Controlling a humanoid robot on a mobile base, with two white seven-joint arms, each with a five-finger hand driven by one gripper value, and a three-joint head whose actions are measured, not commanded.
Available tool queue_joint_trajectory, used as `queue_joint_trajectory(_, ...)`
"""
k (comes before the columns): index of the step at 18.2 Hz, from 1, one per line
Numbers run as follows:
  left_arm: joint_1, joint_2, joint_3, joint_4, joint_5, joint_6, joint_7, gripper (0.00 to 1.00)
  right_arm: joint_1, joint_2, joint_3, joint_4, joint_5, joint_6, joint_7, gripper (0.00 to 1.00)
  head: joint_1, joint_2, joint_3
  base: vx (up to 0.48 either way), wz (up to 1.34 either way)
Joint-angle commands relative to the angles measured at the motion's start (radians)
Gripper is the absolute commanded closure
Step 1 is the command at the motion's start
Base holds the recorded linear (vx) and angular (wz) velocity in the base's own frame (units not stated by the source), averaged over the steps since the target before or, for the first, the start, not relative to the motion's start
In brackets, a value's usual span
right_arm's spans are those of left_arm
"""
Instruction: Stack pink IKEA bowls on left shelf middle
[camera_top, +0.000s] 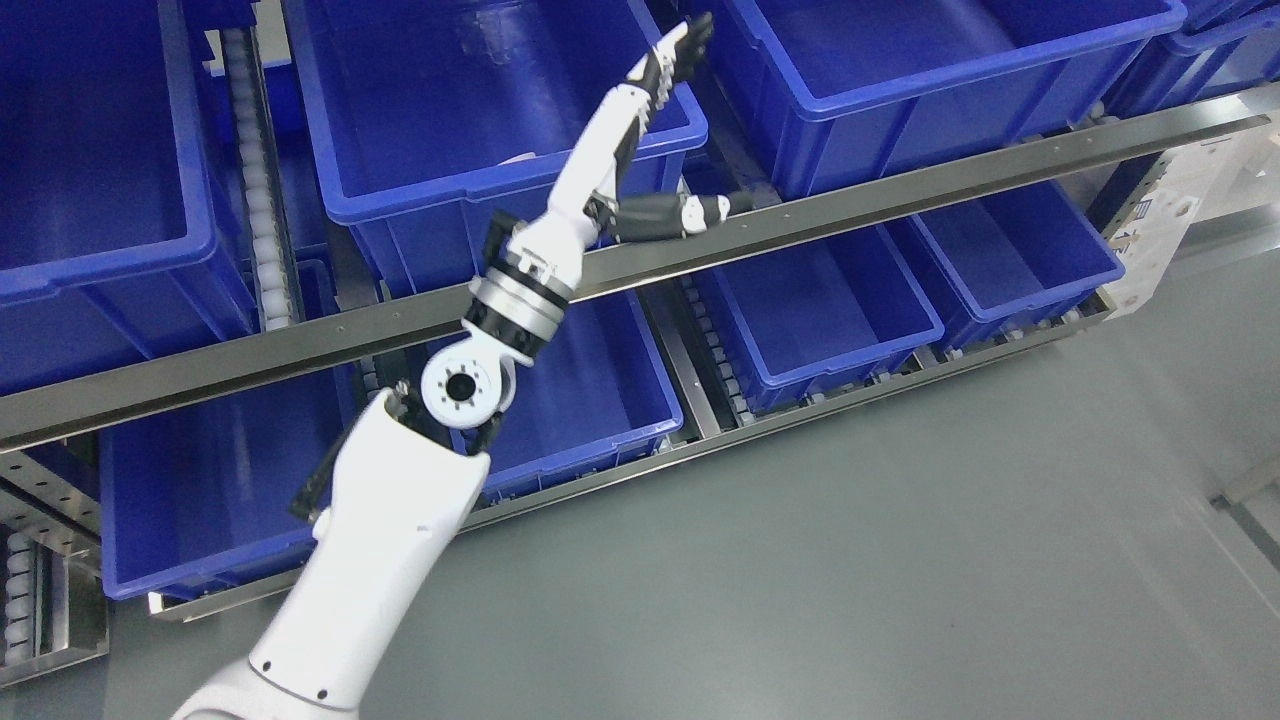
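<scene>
Blue plastic bins fill a tilted metal rack, set in two rows divided by a long steel rail (900, 195) running diagonally across the head view. From the lower left a white robot arm (385, 560) reaches up over that rail, and its left hand (650, 130) hangs above the right rim of the upper middle bin (460, 110). Its fingers (685, 45) are stretched out straight toward the gap between that bin and the upper right bin (930, 70), with the thumb (690, 212) splayed sideways just above the rail; the hand is spread and grips nothing. Only a sliver of a pink bowl can be seen at the front rim of the upper middle bin, and none in the hand. Lower bins (810, 300) sit beneath the rail, and grey floor (900, 560) spreads below the rack.
</scene>
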Motion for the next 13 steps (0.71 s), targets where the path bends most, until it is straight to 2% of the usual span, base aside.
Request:
queue_joint_trajectory(1, 0.273, 0.005, -0.188, -0.246, 0.032, -0.066, 0.010, 0.00, 0.029, -0.017, -0.011, -0.034, -0.057, -0.001, 0.000, 0.00, 0.0000, 0.000, 0.000, 0.000, 0.00)
queue_joint_trajectory(6, 0.425, 0.005, -0.002, -0.246, 0.032, -0.112, 0.015, 0.00, 0.029, -0.017, -0.011, -0.034, -0.057, -0.003, 0.000, 0.00, 0.0000, 0.000, 0.000, 0.000, 0.00)
queue_joint_trajectory(10, 0.626, 0.005, 0.094, -0.245, 0.032, -0.213, 0.010, 0.00, 0.029, -0.017, -0.011, -0.034, -0.057, -0.001, 0.000, 0.00, 0.0000, 0.000, 0.000, 0.000, 0.00)
queue_joint_trajectory(13, 0.703, 0.005, 0.220, -0.237, 0.037, -0.215, 0.010, 0.00, 0.029, -0.017, -0.012, -0.034, -0.057, -0.003, 0.000, 0.00, 0.0000, 0.000, 0.000, 0.000, 0.00)
